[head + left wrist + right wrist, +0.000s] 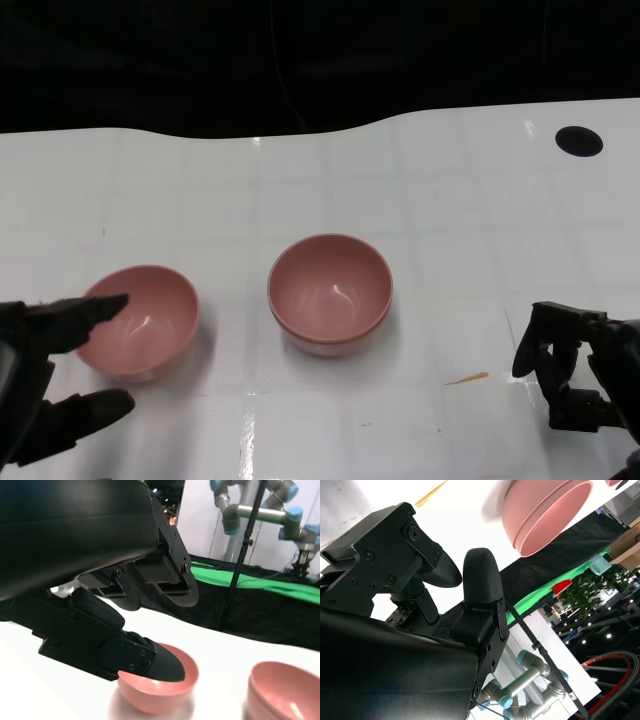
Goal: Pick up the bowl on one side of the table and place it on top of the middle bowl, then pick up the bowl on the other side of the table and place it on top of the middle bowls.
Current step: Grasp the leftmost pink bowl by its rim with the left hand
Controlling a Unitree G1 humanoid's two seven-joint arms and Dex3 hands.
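The middle bowls (329,293) stand as a pink stack near the centre of the white counter (450,220); a double rim shows one bowl sitting inside another. To the left of this stack, close but not touching, stands the single pink side bowl (140,322). The left hand (45,375) is at that bowl with fingers spread wide, one fingertip (105,305) over its rim, holding nothing. Well to the right of the stack, the right hand (575,375) rests with fingers curled and empty, near a small orange mark (467,378).
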